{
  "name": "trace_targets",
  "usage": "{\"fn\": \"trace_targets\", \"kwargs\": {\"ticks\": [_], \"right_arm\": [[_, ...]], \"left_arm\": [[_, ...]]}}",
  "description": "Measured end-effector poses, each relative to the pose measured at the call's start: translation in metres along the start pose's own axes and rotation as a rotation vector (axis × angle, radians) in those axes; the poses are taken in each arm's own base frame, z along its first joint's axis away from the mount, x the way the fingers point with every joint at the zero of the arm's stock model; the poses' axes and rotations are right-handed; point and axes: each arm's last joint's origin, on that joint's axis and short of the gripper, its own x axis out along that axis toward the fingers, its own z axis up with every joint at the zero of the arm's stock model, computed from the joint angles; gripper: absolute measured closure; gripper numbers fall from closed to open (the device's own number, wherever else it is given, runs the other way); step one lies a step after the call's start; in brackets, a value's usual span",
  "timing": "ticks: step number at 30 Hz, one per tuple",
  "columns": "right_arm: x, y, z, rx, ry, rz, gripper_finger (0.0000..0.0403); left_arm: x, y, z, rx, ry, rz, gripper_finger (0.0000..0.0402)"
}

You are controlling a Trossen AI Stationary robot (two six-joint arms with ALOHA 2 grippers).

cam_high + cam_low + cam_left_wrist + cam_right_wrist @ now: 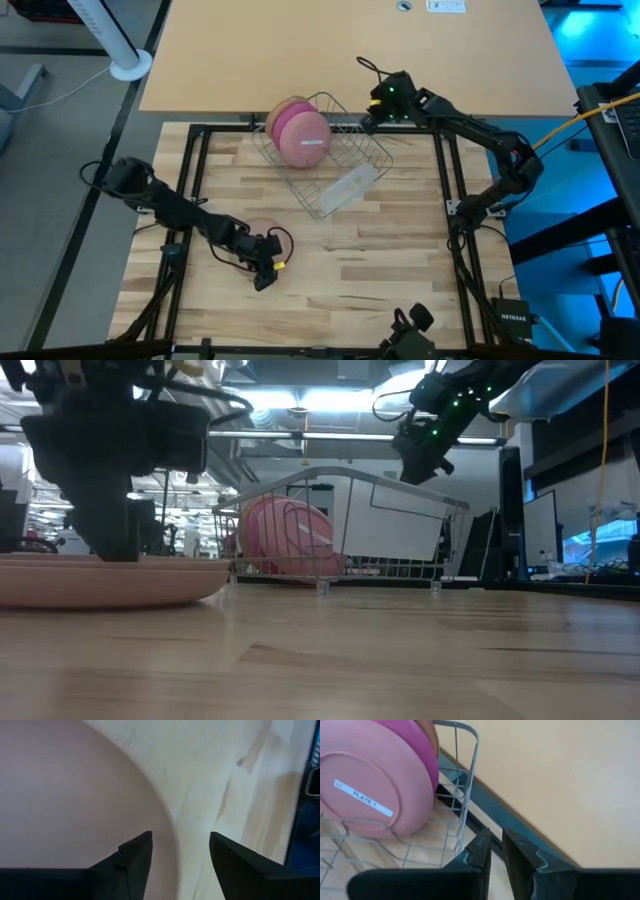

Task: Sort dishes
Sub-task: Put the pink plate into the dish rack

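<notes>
The pale pink plate (258, 232) lies flat on the worktop (380, 270) in the lower left of the high view. The left hand (268, 275) sits at its rim, fingers apart and straddling the edge: in the left wrist view 1 finger (134, 857) is over the plate's surface and the other over bare wood, with nothing clamped yet.

The magenta plate (303, 137) and the tan-orange plate (276, 113) stand on edge, 1 just behind the other, inside the wire rack (345, 150) at upper centre. A translucent rectangular holder lies in the rack's lower right part.

The right hand (370, 118) hovers at the rack's upper right corner, above the rim wire, fingers a narrow gap apart and empty.

The likely trouble is at the pink plate. It is shallow and flat on smooth wood, so the lower finger may fail to get under the rim; closing then would push the plate along the worktop or pinch only the lip, and it could tilt out during the lift. At the rack, the right hand is close enough to the wire to snag it and shift the rack.
</notes>
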Motion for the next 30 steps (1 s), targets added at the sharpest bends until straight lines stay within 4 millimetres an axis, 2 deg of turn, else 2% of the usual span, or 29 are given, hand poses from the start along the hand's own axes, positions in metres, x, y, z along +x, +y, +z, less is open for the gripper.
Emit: {"fn": "trace_targets", "kwargs": {"ticks": [6, 11, 19, 24, 30], "right_arm": [[-0.002, 0.000, -0.006, -0.003, 0.064, 0.003, 0.0350], [-0.002, 0.000, -0.008, -0.003, 0.086, 0.004, 0.0350], [-0.002, 0.003, -0.008, -0.003, 0.089, 0.010, 0.0350], [-0.003, 0.015, -0.008, -0.027, 0.087, 0.036, 0.0350], [-0.004, 0.030, -0.008, -0.059, 0.084, 0.070, 0.0350]], "left_arm": [[0.015, 0.004, -0.002, -0.013, 0.022, 0.027, 0.0212], [0.018, 0.005, -0.002, -0.068, 0.026, 0.037, 0.0227], [0.017, 0.001, 0.000, -0.072, 0.044, 0.025, 0.0276], [0.016, 0.000, 0.001, -0.080, 0.045, 0.019, 0.0304], [0.016, -0.001, 0.001, -0.083, 0.057, 0.001, 0.0360]]}}
